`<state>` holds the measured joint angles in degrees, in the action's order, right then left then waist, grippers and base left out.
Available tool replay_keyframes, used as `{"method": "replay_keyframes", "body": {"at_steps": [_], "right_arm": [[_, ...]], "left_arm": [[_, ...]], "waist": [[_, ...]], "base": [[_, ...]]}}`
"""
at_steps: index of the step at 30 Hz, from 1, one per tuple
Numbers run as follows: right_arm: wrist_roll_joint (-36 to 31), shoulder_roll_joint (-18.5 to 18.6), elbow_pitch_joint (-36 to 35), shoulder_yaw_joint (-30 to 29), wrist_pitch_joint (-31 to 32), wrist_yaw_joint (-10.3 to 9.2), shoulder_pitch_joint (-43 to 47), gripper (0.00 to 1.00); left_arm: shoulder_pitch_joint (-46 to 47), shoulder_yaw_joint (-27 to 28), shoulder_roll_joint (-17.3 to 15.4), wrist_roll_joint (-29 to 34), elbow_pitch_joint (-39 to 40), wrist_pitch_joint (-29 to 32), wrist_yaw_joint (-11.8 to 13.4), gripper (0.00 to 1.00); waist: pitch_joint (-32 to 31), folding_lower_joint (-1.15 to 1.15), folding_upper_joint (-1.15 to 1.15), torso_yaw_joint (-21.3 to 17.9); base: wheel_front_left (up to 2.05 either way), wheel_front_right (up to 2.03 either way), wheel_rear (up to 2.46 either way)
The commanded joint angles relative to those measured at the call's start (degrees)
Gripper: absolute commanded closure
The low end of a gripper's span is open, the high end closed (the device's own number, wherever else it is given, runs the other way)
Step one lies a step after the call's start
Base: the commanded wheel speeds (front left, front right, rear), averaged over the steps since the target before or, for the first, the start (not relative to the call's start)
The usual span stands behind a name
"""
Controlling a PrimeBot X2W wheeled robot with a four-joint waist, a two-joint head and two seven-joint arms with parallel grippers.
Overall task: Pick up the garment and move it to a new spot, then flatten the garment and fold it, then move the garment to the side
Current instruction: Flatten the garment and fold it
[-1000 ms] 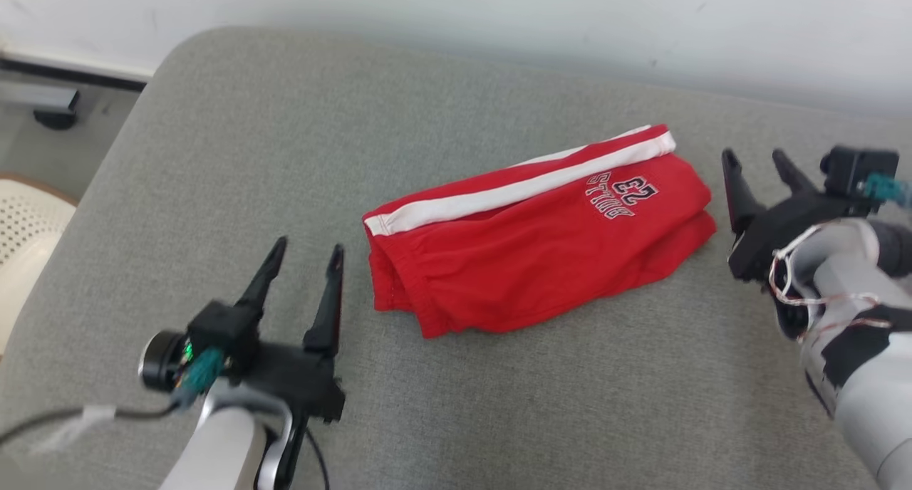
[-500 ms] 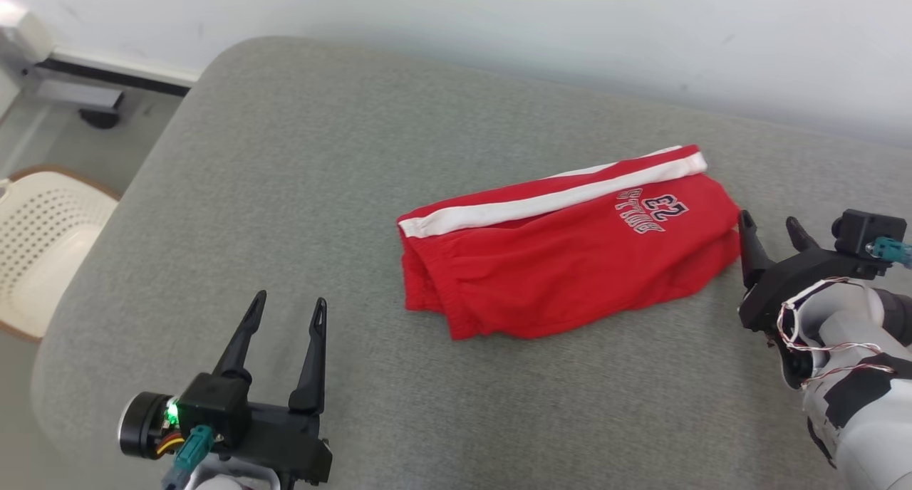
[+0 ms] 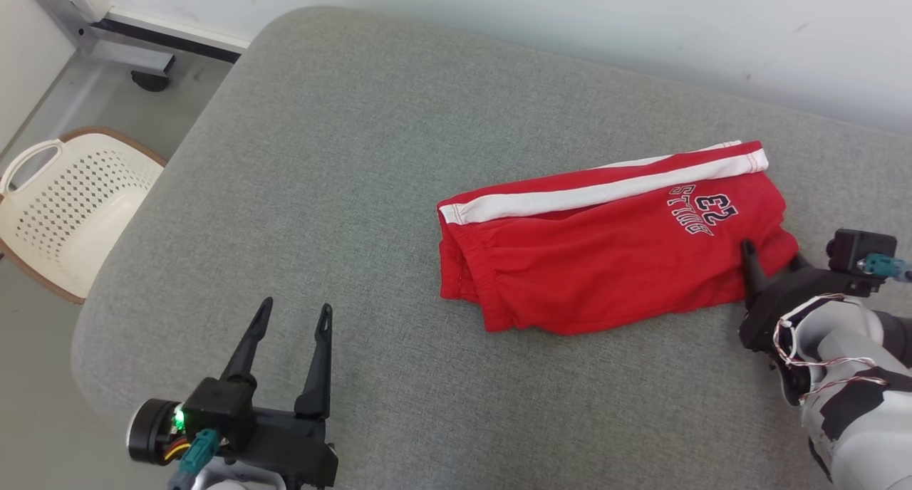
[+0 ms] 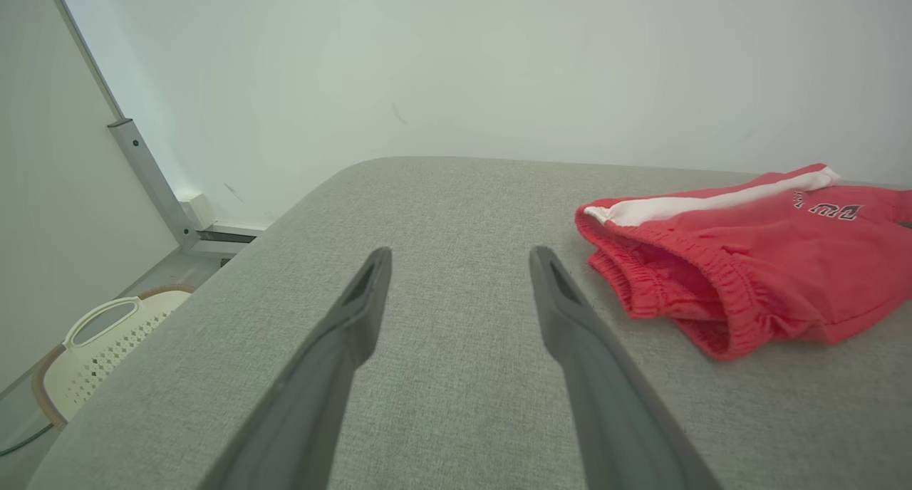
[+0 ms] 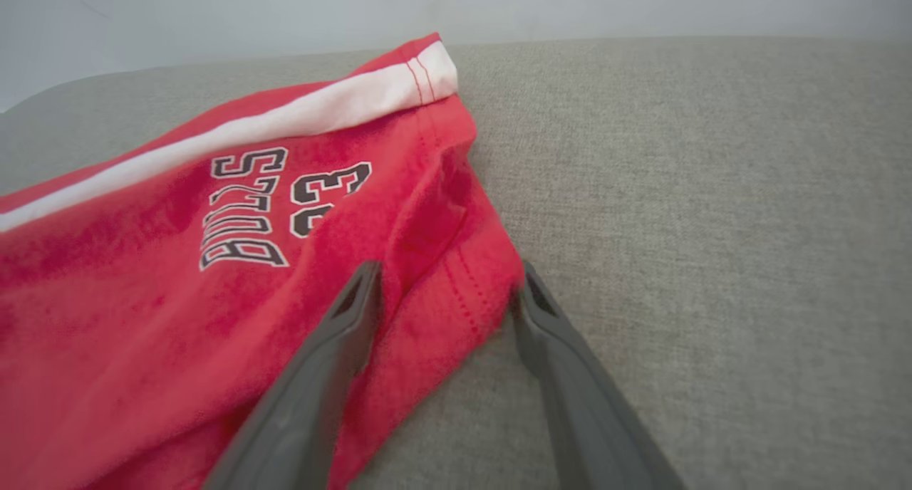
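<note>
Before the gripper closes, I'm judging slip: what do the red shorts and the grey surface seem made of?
Red shorts: soft matte knit, likely cotton or polyester; it wrinkles and has stitched hems and a gathered waistband. Grey surface: matte woven upholstery, seemingly padded, given its fine weave and rounded edge.

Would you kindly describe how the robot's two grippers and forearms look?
Both have black bodies with two long dark fingers. The left gripper carries a green light and teal connector; the right gripper has a teal connector, with red-white wires over its pale grey forearm.
</note>
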<state>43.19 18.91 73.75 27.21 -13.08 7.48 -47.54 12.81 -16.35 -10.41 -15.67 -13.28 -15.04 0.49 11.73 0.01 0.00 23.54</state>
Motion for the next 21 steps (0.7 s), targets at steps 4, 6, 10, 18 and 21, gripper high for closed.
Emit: {"method": "replay_keyframes", "body": {"at_steps": [4, 6, 10, 18, 21], "right_arm": [[-0.57, -0.93, 0.28, -0.36, -0.7, 0.0, 1.39, 1.0], [-0.21, -1.27, 0.26, -0.84, -1.27, 0.0, 2.41, 1.0], [0.34, -2.17, -2.72, -1.04, -2.01, 0.0, 5.8, 1.0], [1.88, -1.37, -17.3, -3.38, -2.15, 0.0, 17.19, 1.0], [1.78, -1.24, -22.61, -4.85, -2.15, 0.0, 22.06, 1.0]], "left_arm": [[-1.66, 1.35, -0.06, 1.05, -0.71, -0.14, -0.44, 0.0], [-2.08, 1.86, -0.09, 1.25, -1.07, -0.14, -0.59, 0.0], [-4.01, 2.97, -0.56, 1.41, -1.98, -0.15, -0.85, 0.0], [-8.93, 4.88, -2.12, 1.15, -2.46, -0.15, -0.72, 0.0], [-10.75, 5.26, -2.69, 0.96, -1.75, -0.14, -0.33, 0.0]], "waist": [[-1.46, -0.01, 0.0, -1.27], [-2.76, -0.01, 0.0, -1.84], [-6.2, -0.01, 0.0, -3.36], [-12.1, -0.01, 0.0, -7.23], [-13.42, -0.01, 0.0, -8.76]], "base": [[0.0, 0.0, 0.0], [0.0, 0.0, 0.0], [0.0, 0.0, 0.0], [0.0, 0.0, 0.0], [0.0, 0.0, 0.0]]}}
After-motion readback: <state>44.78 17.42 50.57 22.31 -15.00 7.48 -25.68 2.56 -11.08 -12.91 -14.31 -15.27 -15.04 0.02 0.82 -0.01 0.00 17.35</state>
